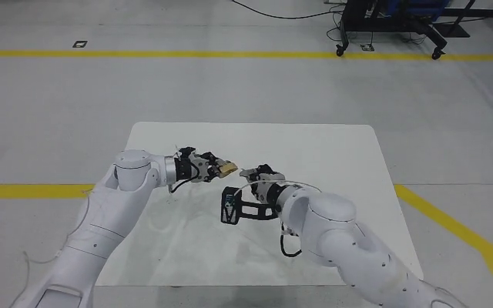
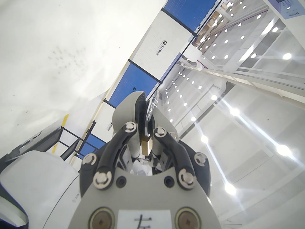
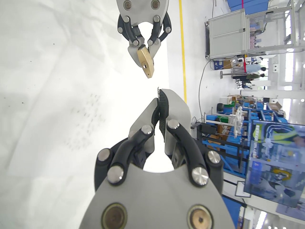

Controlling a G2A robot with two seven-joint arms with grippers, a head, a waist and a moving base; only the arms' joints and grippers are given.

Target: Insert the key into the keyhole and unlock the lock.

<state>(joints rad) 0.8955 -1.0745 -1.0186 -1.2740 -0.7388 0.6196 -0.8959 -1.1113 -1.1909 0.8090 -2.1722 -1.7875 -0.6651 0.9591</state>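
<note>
The lock (image 3: 145, 61), a brass padlock, hangs above the middle of the white table (image 1: 331, 146). My left gripper (image 2: 147, 110) pinches it at the top, and the pads hide the shackle. The lock's bottom face, with the dark keyhole (image 3: 144, 65), points toward my right gripper (image 3: 160, 101). That one's jaws are pressed together on the key (image 3: 158, 91), which is seen edge-on as a thin sliver at the pad tips, its shape hard to make out. Open air separates key and lock, and the table's edges lie well apart from both.
</note>
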